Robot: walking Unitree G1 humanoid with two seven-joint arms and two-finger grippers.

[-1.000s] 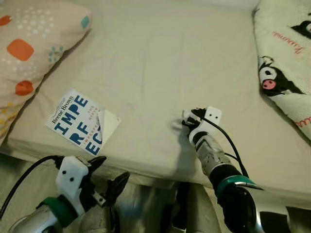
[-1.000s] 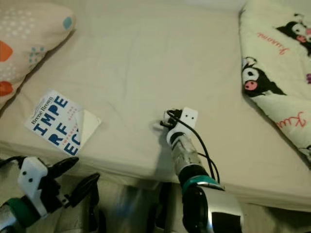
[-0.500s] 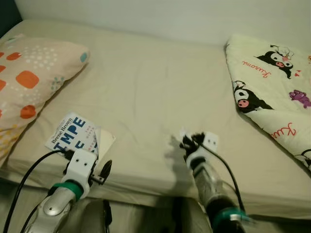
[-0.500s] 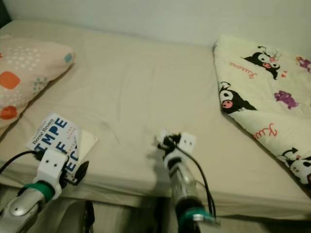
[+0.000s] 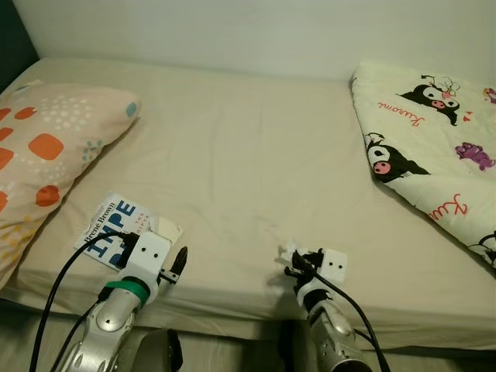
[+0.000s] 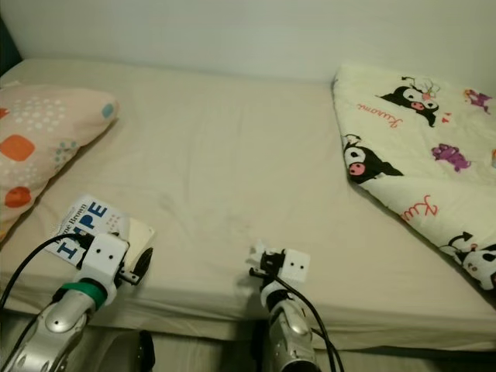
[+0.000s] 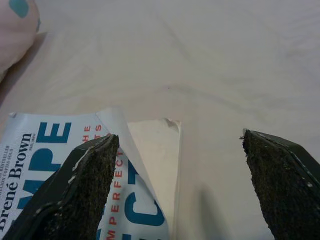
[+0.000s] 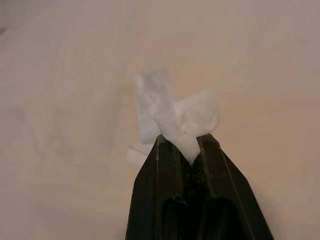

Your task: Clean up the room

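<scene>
My left pincer [image 7: 175,195] hangs spread wide over the book [image 5: 116,232] by the pillow [image 5: 46,147] at the bed [image 5: 248,155] edge; I'd straddle the curled cover corner before pinching so it doesn't crease. My right pincer [image 8: 186,152] is clenched on a crumpled tissue [image 8: 175,117], just above the sheet

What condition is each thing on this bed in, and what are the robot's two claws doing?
Book: lying flat near the bed's edge, cover corner curled up.
Tissue: crumpled, pinched in the right gripper.
Left gripper: open, over the book's edge.
Pillow: resting at the bed's left side.
Blanket: lying rumpled on the right side.
</scene>
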